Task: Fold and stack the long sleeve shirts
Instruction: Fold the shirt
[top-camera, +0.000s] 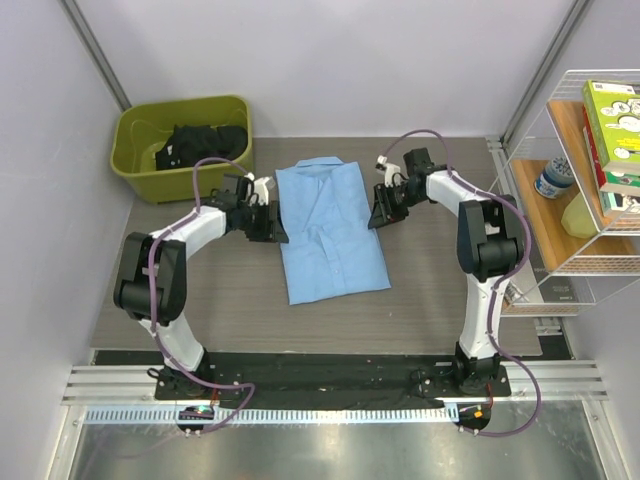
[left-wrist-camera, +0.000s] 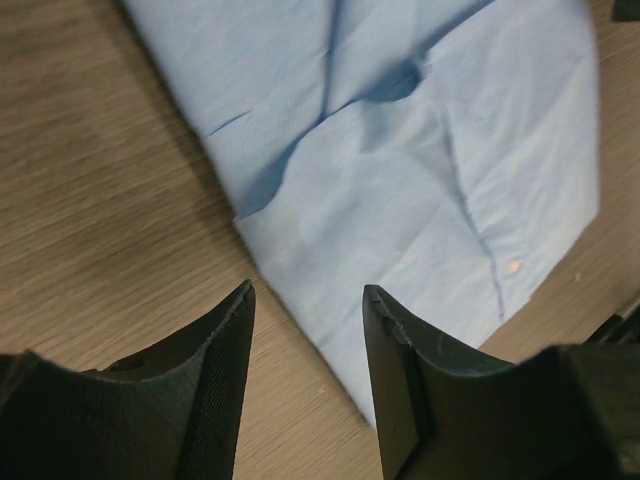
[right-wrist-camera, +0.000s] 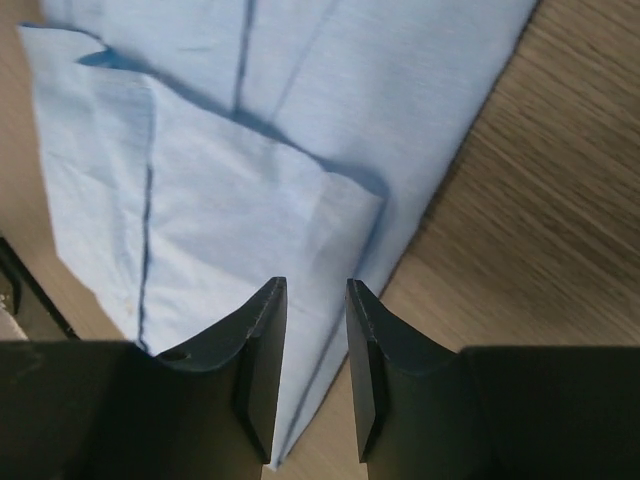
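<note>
Light blue thin cloth long sleeve shirt (top-camera: 331, 232) lies flat near the middle of the brown wood-grain surface (top-camera: 200, 300). Its pointed collar (top-camera: 320, 165) is at the far end and the sleeves are tucked in, so it reads as a narrow rectangle. I judge the side folds done and the lengthwise fold not yet made.

The left hand (top-camera: 263, 217) sits at the shirt's left edge and the right hand (top-camera: 385, 207) at its right edge, roughly level with each other. I read this symmetric placement as setup for a two-point lift, so the thin cloth neither sags nor skews.

Left wrist view: fingers (left-wrist-camera: 225, 380) partly open over the shirt's edge, nothing between them.

Right wrist view: fingers (right-wrist-camera: 262, 370) drawn close, only a narrow slot left, above the folded edge. I see no cloth pinched in it.

Olive green plastic bin (top-camera: 135, 170) in the far left corner holds dark garments (top-camera: 205, 143). No finished stack shows on the surface.

Risk: catching only the top layer would pull the sleeve fold open.
</note>
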